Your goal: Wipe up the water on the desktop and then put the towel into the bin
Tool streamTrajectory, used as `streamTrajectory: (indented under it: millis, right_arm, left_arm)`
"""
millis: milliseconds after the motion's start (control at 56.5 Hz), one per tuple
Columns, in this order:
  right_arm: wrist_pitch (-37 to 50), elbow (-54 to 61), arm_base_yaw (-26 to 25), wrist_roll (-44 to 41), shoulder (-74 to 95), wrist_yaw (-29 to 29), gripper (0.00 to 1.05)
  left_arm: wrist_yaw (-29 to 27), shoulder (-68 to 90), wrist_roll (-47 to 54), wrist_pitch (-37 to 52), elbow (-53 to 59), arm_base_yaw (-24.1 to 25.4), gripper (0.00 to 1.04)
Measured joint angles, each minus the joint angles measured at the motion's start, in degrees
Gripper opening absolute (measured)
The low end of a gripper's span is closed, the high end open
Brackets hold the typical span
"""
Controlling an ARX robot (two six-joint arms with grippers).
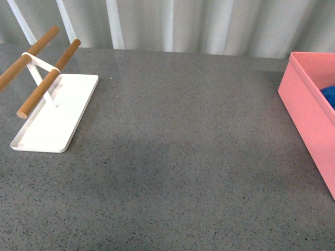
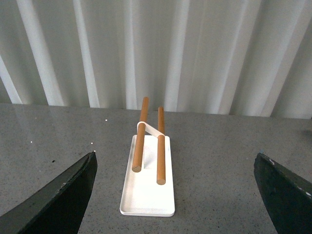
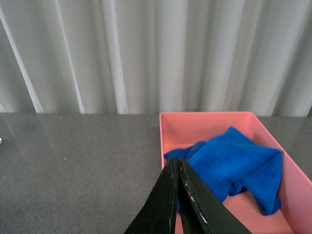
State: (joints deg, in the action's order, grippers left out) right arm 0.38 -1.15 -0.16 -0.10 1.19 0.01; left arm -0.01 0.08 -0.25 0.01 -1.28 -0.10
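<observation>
The blue towel [image 3: 234,163] lies crumpled inside the salmon-pink bin [image 3: 195,124]; in the front view only a corner of the towel [image 1: 328,95] shows over the wall of the bin [image 1: 303,104] at the right edge. My right gripper [image 3: 176,161] is shut with nothing between its fingers, hovering in front of the bin's near wall, apart from the towel. My left gripper [image 2: 175,163] stands wide open with nothing in it, facing the white tray. The speckled dark-grey desktop [image 1: 183,157] looks dry. Neither arm shows in the front view.
A flat white tray [image 1: 55,115] carrying two wooden rods [image 1: 49,78] on a white stand sits at the left of the desktop; the tray [image 2: 148,190] lies ahead of my left gripper. Pale curtains hang behind the desk's far edge.
</observation>
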Motion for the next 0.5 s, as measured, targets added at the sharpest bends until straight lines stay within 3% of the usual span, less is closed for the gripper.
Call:
streamTrajectory:
  millis: [283,496]
  right_arm:
    - [-0.3,0.0,0.0,0.0,-0.9,0.0,0.03]
    - [-0.3,0.0,0.0,0.0,-0.9,0.0,0.36]
  left_arm:
    - [0.0,0.0,0.0,0.0,0.0,0.0,0.98]
    - [0.0,0.0,0.0,0.0,0.0,0.0,0.98]
